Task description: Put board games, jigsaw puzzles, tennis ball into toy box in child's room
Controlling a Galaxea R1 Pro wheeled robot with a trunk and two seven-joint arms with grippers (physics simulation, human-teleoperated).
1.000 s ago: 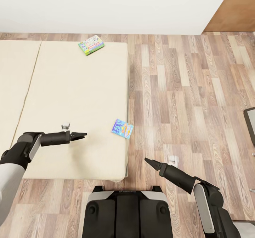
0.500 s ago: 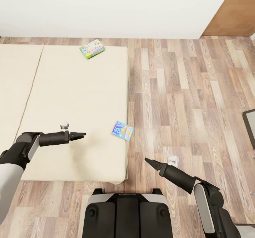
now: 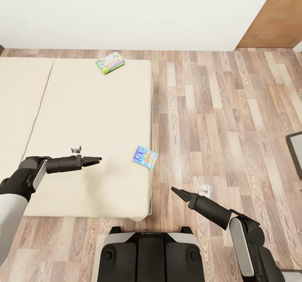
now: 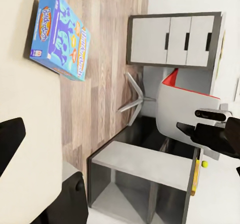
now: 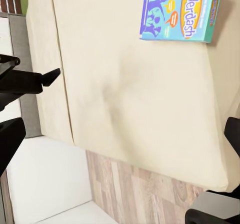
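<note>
On the beige bed (image 3: 84, 118) lie two board games. A green-edged one (image 3: 110, 62) rests at the far edge by the wall. A blue one (image 3: 145, 156) (image 4: 59, 34) (image 5: 180, 11) lies near the mattress's right edge. My left gripper (image 3: 95, 160) hovers over the mattress to the left of the blue game, open and empty. My right gripper (image 3: 176, 191) hangs over the wooden floor just off the bed's near right corner, open and holding nothing. Its fingers (image 5: 11, 141) frame the mattress below the blue game.
Wooden floor (image 3: 218, 118) spreads to the right of the bed, with a white wall behind. A dark-framed object (image 3: 295, 152) sits at the right edge. The left wrist view looks across at a grey-fronted cabinet (image 4: 172, 40), a white-and-red chair (image 4: 185, 104) and an open grey unit (image 4: 140, 179).
The whole head view has shifted: bed, games and floor sit slightly lower in the picture. Both arms keep the same pose, and the games have not moved on the bed.
</note>
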